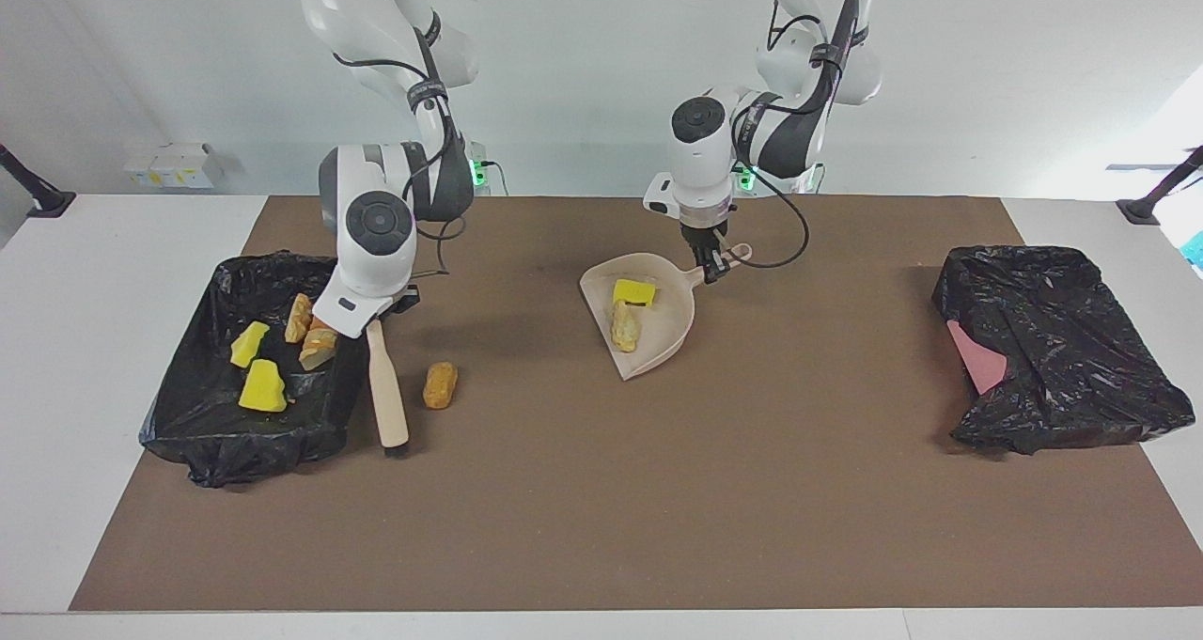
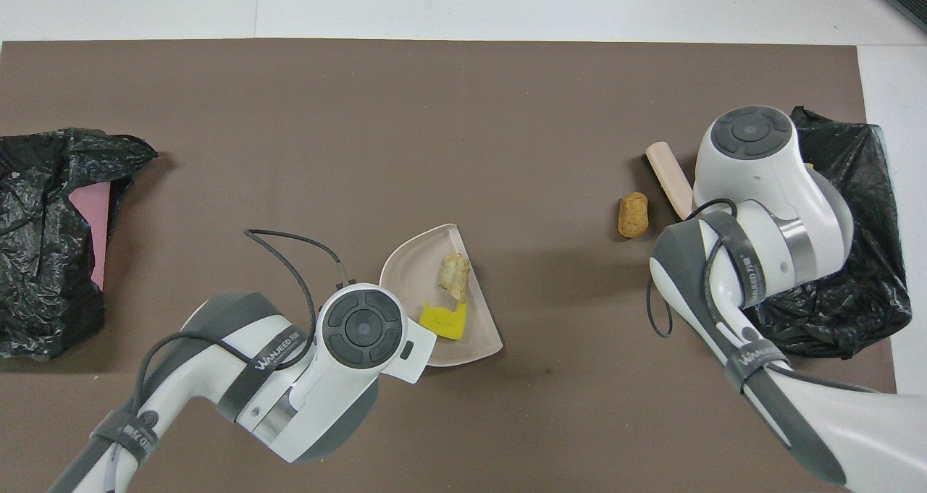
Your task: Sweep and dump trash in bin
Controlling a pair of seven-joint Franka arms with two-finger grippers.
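One orange-brown lump (image 1: 440, 384) lies loose on the brown mat (image 1: 601, 527), just beside the bin (image 1: 188, 433) at the right arm's end of the table. That bin is a shallow tray lined with crinkled black plastic, and it holds four scraps (image 1: 282, 349): two bright yellow sponge chunks and two tan bread-like pieces. Two more, a yellow sponge chunk (image 1: 634, 292) and a pale crumbly lump (image 1: 623, 326), sit in the dustpan (image 1: 658, 339) near the mat's middle.

The right gripper (image 1: 376, 316) is clamped on the handle of the brush (image 1: 387, 396), whose smooth beige handle slopes down to the mat between the bin's wall and the loose lump; the bristles are barely visible at its lower end. The left gripper (image 1: 710, 269) is closed on the dustpan's handle, and the pan looks tipped, its open lip low toward the mat.

The step in hand looks like sweeping the last lump into the pan. The brush is on the bin's side of the lump, which suits a push toward the dustpan. The lump is rounded and may roll off line, so a slow stroke with the bristles flat on the mat should serve best. The pan's lip ought to rest flush on the mat, facing the lump, and stay level enough that the two light scraps inside do not slide out.

A second black-lined bin (image 1: 1053, 349), showing a pink patch, sits at the left arm's end.
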